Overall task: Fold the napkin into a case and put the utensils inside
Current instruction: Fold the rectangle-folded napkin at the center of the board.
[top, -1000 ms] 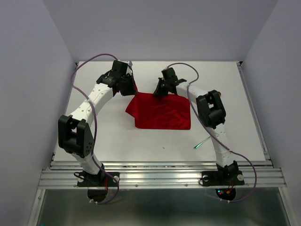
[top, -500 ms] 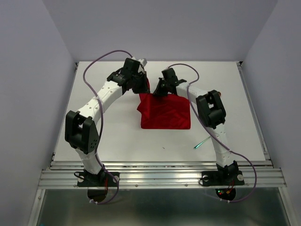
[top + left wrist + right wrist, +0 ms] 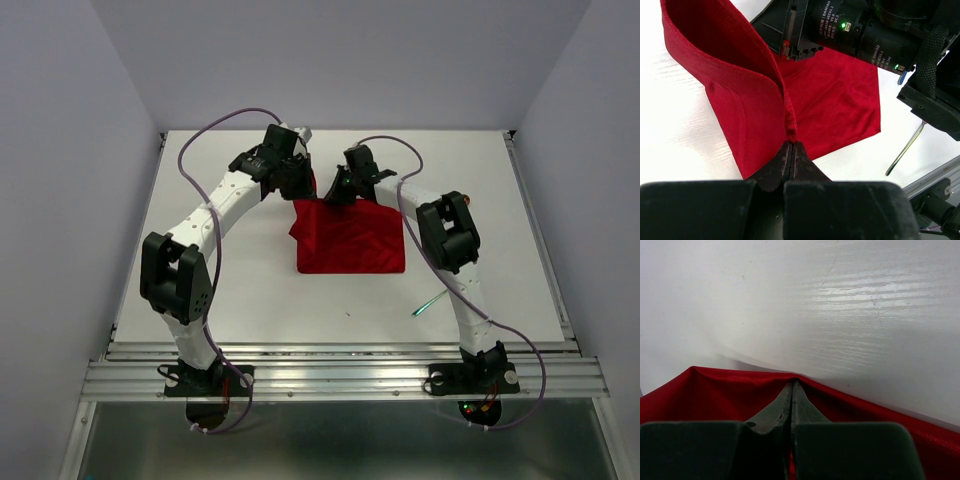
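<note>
The bright red napkin (image 3: 352, 240) lies on the white table (image 3: 240, 290), its left edge lifted and carried over toward the right. My left gripper (image 3: 303, 188) is shut on that raised edge; in the left wrist view the napkin (image 3: 840, 100) rises in a fold from the left gripper (image 3: 791, 144). My right gripper (image 3: 338, 195) is shut on the napkin's far edge, seen in the right wrist view as the right gripper (image 3: 793, 382) pinching the napkin (image 3: 705, 395). Of the utensils, a thin teal-handled fork (image 3: 430, 303) lies right of the napkin, apart from it. No case is in view.
The right arm's black wrist (image 3: 860, 30) sits close over the napkin's far edge, a hand's width from my left gripper. The fork (image 3: 906, 148) lies near the table's front rail (image 3: 340, 350). White walls enclose the table at the back and on both sides.
My left gripper has swung to the right with the napkin's left edge, making the cloth narrower; most of that came early. The right gripper has held still.
</note>
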Robot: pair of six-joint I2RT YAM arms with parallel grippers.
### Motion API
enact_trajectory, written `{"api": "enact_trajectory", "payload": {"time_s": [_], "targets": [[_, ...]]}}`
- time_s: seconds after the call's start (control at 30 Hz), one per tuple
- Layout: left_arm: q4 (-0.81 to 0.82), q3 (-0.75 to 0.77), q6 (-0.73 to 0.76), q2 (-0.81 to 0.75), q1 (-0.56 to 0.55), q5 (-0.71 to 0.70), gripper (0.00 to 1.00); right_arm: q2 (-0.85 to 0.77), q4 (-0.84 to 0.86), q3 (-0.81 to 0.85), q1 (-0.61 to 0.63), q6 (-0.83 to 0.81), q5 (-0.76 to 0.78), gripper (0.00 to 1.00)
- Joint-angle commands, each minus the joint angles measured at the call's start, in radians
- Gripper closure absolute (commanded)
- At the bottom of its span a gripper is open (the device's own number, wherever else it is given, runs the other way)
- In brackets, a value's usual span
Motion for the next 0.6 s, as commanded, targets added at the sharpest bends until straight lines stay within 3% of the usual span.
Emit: {"api": "enact_trajectory", "payload": {"time_s": [0.0, 0.3, 0.57], "targets": [[0.010, 0.034, 0.024, -0.042, 0.003, 0.003, 1.00, 0.010, 0.027, 0.056, 0.002, 0.014, -0.048, 0.99], [-0.005, 0.058, 0.034, -0.030, 0.007, 0.008, 1.00, 0.009, 0.074, 0.070, 0.020, 0.025, -0.074, 0.99], [-0.007, 0.068, 0.035, -0.027, 0.007, 0.019, 1.00, 0.102, 0.034, 0.132, 0.020, 0.042, -0.074, 0.99]]}}
